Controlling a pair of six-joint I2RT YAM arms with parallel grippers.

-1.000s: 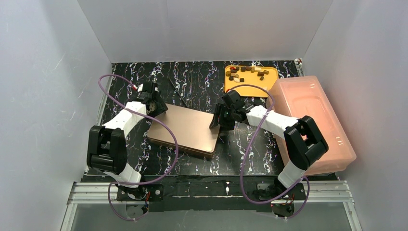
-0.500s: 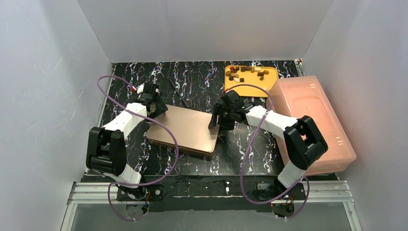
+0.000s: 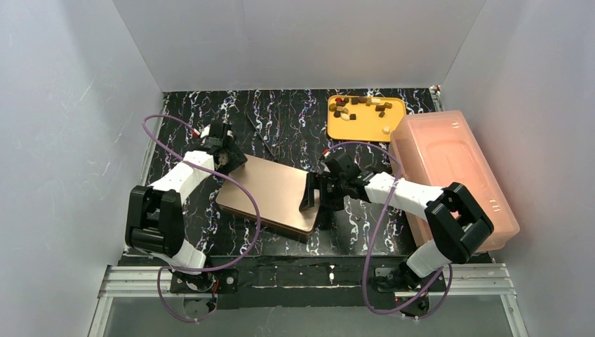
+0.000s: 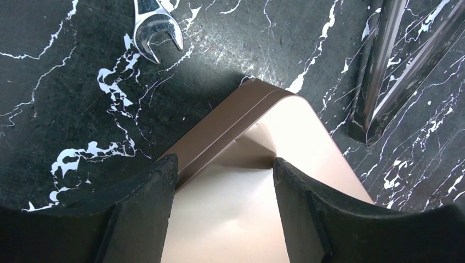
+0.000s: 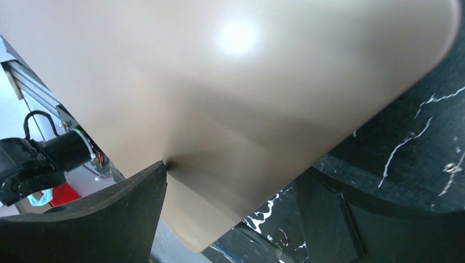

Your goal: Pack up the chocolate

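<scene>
The chocolate (image 3: 362, 105) is several small dark, tan and cream chunks lying on an orange tray (image 3: 359, 128) at the back. A flat copper-brown lid (image 3: 270, 196) lies mid-table. My left gripper (image 3: 226, 156) sits at the lid's far left corner; in the left wrist view the gripper (image 4: 222, 164) is open with the lid (image 4: 230, 219) between its fingers. My right gripper (image 3: 316, 200) is at the lid's right edge; in the right wrist view the gripper (image 5: 233, 172) is open astride that edge of the lid (image 5: 230, 82), with the left finger (image 5: 126, 213) touching its top.
A translucent pink container (image 3: 449, 175) stands along the right side, next to the tray. A steel wrench (image 4: 156, 27) and dark rods (image 4: 395, 71) lie on the black marbled table beyond the lid's far left corner. White walls enclose the table.
My right gripper has moved nearer along the lid's right edge. The lid has shifted slightly toward the near side. The left gripper has stayed at the far left corner.
</scene>
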